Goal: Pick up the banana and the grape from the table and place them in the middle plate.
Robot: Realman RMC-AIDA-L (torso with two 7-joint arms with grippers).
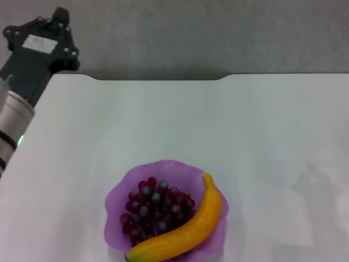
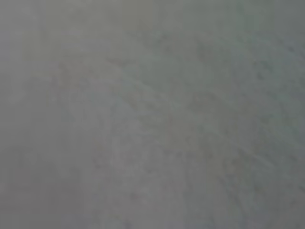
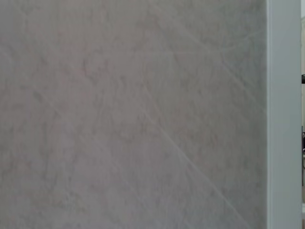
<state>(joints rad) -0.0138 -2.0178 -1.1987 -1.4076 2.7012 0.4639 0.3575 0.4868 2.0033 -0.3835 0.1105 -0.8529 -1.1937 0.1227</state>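
Middle plate [image 1: 115,192] sits at the near edge of the table [image 1: 218,131], roughly centred. Banana [image 1: 185,232] lies in the plate on its right side, curved, stem end hanging just over the plate's near rim, other tip resting up by the plate's right-far rim. Grape [image 1: 155,210] bunch is inside the plate too, left of the banana and touching it, filling most of the plate's bowl.

Judgement: both fruits are already in the plate, so the placing step looks done; task reads as complete or at the retreat/park stage. Next move calls for nothing more than keeping arms away from the plate; possibly nudging the banana inward if the overhang counts, but it looks stable.

Left gripper [image 1: 41,41] is far from the plate, beyond the table's far-left corner, off the tabletop. Jaws: cannot tell, fingers not visible in the head view, and the left wrist view shows only plain grey surface. It holds nothing that shows.

Right gripper is not in the head view; the right wrist view shows only mottled grey surface and a white vertical strip, no fingers.
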